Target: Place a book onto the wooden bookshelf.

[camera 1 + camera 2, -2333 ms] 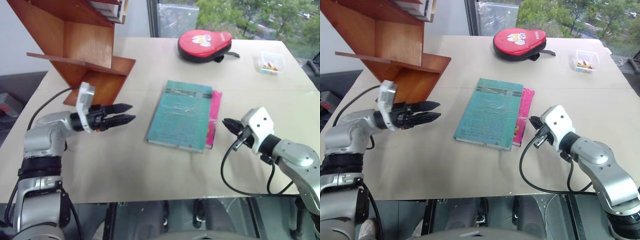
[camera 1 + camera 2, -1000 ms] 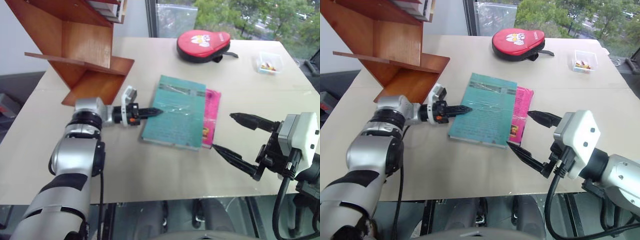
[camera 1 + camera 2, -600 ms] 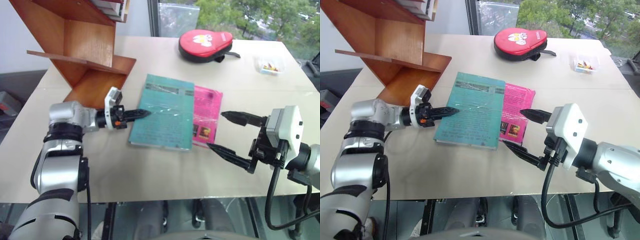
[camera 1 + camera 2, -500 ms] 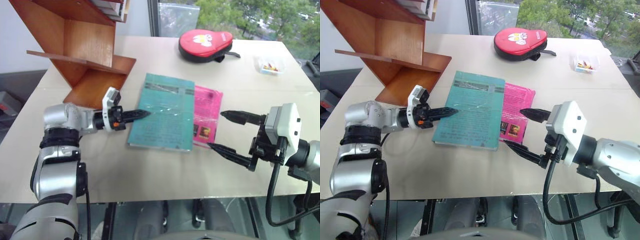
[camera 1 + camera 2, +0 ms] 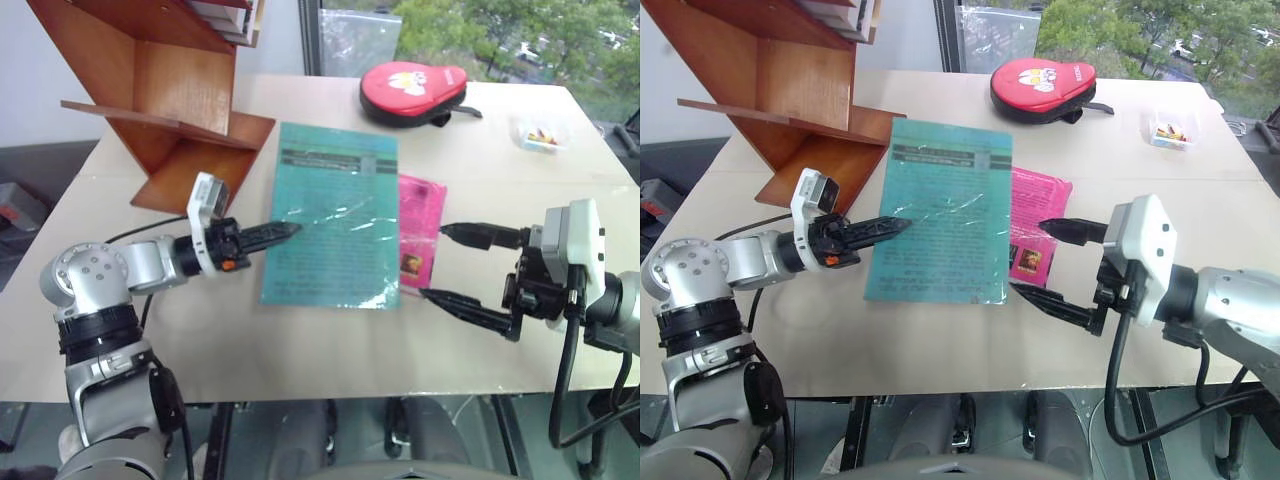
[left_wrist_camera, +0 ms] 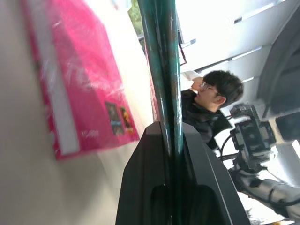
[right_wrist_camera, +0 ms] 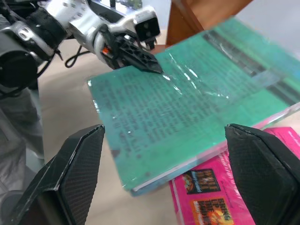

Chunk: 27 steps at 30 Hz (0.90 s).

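The teal-green book [image 5: 335,225] hangs tilted a little above the table, its dark band toward the far end. My left gripper [image 5: 285,231] is shut on the book's left edge; in the left wrist view that edge [image 6: 161,70] runs between the two black fingers [image 6: 140,187]. To the right of the book, my right gripper [image 5: 432,262] stands open over the table with nothing between its fingers. The wooden bookshelf [image 5: 170,90] stands at the far left, apart from the book.
A bright pink book [image 5: 420,225] lies on the table, partly under the teal one. At the back sit a red zipped case [image 5: 412,92] and a small clear box [image 5: 540,132]. A person [image 6: 211,103] is in the left wrist view.
My left gripper has turned with the book's edge, so the book has lifted off the pink one and tilted. The right gripper has risen, shifted and opened.
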Tool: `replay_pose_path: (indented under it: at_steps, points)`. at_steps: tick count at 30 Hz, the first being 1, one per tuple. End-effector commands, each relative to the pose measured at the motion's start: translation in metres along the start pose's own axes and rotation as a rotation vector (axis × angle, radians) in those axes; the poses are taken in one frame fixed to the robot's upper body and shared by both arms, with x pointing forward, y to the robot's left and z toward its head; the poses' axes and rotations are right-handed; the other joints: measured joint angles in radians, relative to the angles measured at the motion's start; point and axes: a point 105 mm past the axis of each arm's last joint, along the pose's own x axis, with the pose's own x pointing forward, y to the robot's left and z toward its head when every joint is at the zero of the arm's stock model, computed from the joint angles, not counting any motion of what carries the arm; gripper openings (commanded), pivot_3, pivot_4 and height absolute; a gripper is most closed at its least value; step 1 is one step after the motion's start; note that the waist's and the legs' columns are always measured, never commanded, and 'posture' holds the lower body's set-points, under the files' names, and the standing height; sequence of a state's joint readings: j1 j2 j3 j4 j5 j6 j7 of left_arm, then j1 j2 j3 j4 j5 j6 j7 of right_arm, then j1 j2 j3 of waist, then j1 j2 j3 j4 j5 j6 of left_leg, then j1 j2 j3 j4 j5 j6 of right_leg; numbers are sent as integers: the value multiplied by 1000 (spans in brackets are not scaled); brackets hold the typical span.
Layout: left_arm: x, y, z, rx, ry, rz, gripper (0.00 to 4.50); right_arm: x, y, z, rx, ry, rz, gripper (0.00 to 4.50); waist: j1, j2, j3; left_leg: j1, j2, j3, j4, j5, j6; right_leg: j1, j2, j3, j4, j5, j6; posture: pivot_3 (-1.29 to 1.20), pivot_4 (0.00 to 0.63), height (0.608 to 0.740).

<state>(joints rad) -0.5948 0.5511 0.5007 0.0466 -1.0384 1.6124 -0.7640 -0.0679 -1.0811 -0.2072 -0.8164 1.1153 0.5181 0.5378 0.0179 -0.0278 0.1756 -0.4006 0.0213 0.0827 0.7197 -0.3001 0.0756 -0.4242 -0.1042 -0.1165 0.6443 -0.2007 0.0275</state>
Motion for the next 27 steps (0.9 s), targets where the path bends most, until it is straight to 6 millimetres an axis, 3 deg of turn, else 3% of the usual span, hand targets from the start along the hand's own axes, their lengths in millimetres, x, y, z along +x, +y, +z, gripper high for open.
replay_pose_path:
  at_steps: [1,7,10,14,16,19,23,27]
  points:
    - [12,-43,8,295,-35,-41,69,-6,-7,10,-49,-18,-25,4208,0,0,0,1,0,0,0,0,0,1,0,0,0,0,0,0,150,740]
    - [28,-80,28,706,-113,-49,69,-13,-13,10,-51,-31,-54,4208,-1,1,0,3,0,0,-1,0,-1,3,1,-1,0,0,0,0,150,740]
    - [36,-96,38,1049,-96,-26,69,-15,-15,9,-58,-30,-56,4208,0,2,0,4,-1,1,-1,0,-1,3,5,0,0,0,-1,0,150,740]
    - [40,-116,67,1511,-144,28,69,-16,-19,6,-64,-36,-63,4208,4,3,0,3,-1,1,-1,0,-1,3,5,-1,-1,0,-1,0,150,740]
    - [36,-134,92,1853,-172,100,69,-16,-21,5,-64,-46,-66,4208,7,3,0,3,-1,1,-1,0,-1,3,6,-1,-1,0,-1,0,150,740]
    - [23,-155,116,2147,-169,161,69,-14,-23,3,-65,-57,-62,4208,5,4,0,2,0,2,-1,0,0,2,8,-4,-3,0,-1,0,150,740]
    - [-8,-154,131,2286,-12,221,69,-10,-27,3,-70,-72,-48,4208,-3,6,0,3,0,4,-3,-1,2,2,8,-3,-4,0,0,0,150,740]
    - [-41,-137,133,2235,210,266,69,-9,-32,2,-78,-76,-36,4208,-4,9,2,2,1,6,-4,-1,2,-1,9,-2,-3,0,0,0,150,740]
